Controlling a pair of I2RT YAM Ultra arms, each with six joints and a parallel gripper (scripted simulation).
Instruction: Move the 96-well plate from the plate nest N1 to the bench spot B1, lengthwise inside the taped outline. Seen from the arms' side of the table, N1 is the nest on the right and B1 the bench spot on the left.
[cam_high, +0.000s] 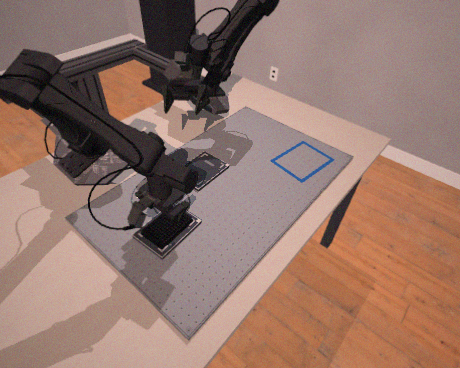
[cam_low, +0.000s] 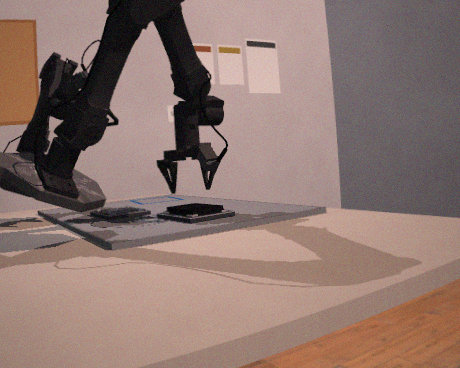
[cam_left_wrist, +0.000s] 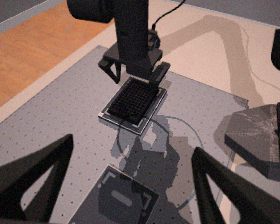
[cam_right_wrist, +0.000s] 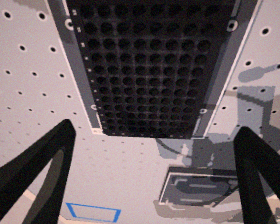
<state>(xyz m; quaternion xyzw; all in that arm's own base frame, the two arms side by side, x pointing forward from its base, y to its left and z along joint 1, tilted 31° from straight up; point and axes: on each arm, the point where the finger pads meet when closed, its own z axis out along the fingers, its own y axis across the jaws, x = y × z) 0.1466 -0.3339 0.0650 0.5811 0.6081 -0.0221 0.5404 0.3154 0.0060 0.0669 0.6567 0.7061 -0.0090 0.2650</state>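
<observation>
My right fingers (cam_high: 159, 218) (cam_low: 191, 190) are released and spread wide, pointing down above the 96-well plate (cam_high: 162, 231) (cam_low: 195, 209) (cam_left_wrist: 134, 101) (cam_right_wrist: 150, 65). In the exterior view there is air between their tips and the plate, so I touch nothing with them.

The black plate lies flat in nest N1 (cam_high: 162, 254) (cam_low: 172, 218) (cam_left_wrist: 117, 122) (cam_right_wrist: 80, 65), whose pale-edged rim shows around it. The nest sits on the perforated board (cam_high: 250, 200) (cam_low: 280, 207) (cam_left_wrist: 45, 120) (cam_right_wrist: 30, 65), close to the board's right edge, and the board lies on the bench (cam_high: 320, 125) (cam_low: 200, 320) (cam_left_wrist: 175, 30).

A second nest (cam_high: 220, 172) (cam_low: 120, 215) (cam_left_wrist: 120, 197) (cam_right_wrist: 200, 187) stands to the left of N1, apart from it, with no plate in it. The blue taped outline (cam_high: 287, 171) (cam_low: 159, 203) (cam_right_wrist: 95, 206) marks B1 well over toward the bench's far left corner. Nothing lies inside the tape; the plate is well apart from it.

My left fingers (cam_high: 183, 111) are also released, standing wide with nothing between them. I have them raised near the arms' side of the board, toward its left edge, well apart from the 96-well plate.
</observation>
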